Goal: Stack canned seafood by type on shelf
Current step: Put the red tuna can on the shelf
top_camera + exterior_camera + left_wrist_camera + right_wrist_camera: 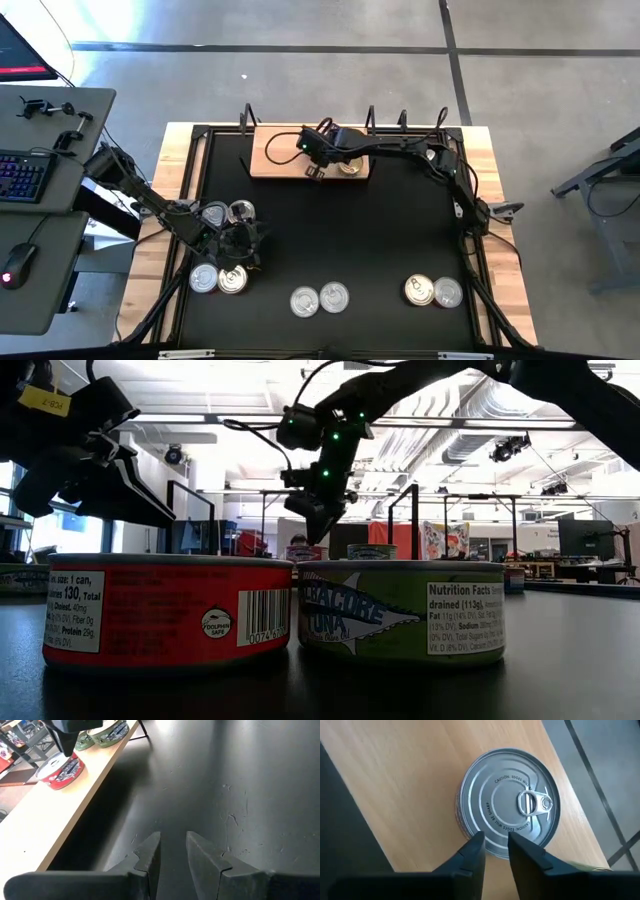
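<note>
Overhead, right gripper above shelf tin

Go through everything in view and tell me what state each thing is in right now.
Left gripper: empty, fingers nearly closed, over the mat.
Right gripper: empty, nearly closed, above the board.
Silver-lid tin: upright on the board, sealed.
Red tin and green tin: upright, side by side on the mat.

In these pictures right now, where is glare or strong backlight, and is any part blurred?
Low view: bright ceiling lights behind turn the right gripper into a silhouette; the red tin and green tin stay readable. Right wrist view: the silver lid shines softly, its print legible. Left wrist view: the near fingers look blurred.
</note>
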`<state>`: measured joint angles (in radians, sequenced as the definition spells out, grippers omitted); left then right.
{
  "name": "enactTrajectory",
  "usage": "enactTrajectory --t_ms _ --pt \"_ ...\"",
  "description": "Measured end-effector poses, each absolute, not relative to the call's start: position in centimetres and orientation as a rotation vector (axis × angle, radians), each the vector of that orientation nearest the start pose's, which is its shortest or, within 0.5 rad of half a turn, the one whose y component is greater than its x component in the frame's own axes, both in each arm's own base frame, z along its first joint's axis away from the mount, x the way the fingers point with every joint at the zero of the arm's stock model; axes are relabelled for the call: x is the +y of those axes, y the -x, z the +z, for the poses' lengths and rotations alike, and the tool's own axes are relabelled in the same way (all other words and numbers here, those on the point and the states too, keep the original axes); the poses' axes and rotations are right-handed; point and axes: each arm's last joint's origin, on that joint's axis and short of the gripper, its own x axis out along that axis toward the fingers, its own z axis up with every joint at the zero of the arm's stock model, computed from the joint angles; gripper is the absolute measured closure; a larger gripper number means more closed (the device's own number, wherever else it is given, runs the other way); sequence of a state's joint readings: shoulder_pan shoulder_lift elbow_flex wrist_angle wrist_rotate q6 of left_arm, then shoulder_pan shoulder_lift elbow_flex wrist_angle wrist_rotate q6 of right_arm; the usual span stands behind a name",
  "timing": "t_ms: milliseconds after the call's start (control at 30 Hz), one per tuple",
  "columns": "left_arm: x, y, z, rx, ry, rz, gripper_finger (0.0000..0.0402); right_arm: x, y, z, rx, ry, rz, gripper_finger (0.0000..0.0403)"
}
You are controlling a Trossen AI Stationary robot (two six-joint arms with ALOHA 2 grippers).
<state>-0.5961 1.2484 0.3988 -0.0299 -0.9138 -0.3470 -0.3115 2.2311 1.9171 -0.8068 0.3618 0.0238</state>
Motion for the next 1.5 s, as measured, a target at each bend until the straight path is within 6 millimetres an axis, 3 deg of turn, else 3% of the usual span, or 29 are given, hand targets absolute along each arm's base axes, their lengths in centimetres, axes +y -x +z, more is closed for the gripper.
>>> enactTrajectory --t_ms 267,600,967,1500 --pt "-9.2 -17.6 14.4 0.575 -0.272 0.397 0.0317 -17.0 -44.7 20.8 1.075 -0.076 -0.713 0.0350" --pt "-9.2 -17.7 14.4 0.575 -0.270 0.396 0.0317 -18.2 -45.2 21.9 0.972 -0.143 -0.657 0.0373" --pt "-9.2 -17.7 14.4 0.570 -0.267 0.396 0.0317 -21.8 -45.2 19.7 0.909 -0.323 -0.557 0.0384" --pt "-9.2 -17.7 14.4 0.568 -0.263 0.396 0.0317 -22.1 -45.6 19.9 0.840 -0.304 -0.606 0.0385"
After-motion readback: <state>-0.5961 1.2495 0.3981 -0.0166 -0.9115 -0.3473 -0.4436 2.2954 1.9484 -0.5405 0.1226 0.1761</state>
